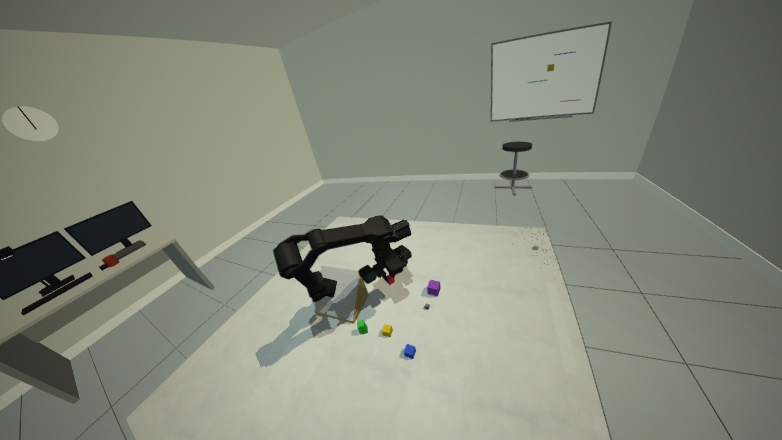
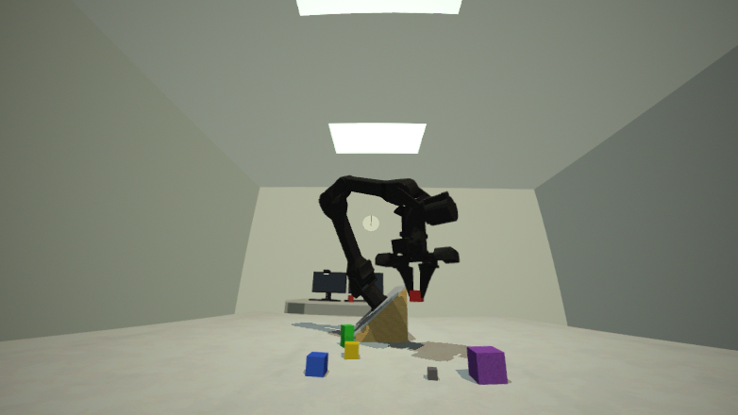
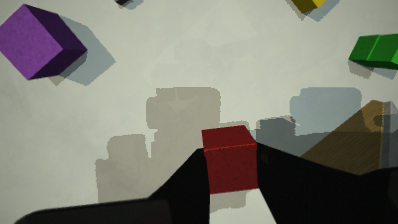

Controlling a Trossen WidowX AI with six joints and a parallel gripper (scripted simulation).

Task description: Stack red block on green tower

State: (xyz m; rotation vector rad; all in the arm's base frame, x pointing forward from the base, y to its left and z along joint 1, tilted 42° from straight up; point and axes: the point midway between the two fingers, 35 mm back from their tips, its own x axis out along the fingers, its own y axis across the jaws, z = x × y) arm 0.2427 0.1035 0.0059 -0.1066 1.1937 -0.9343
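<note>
While gripped: one red block [image 3: 230, 159]
</note>
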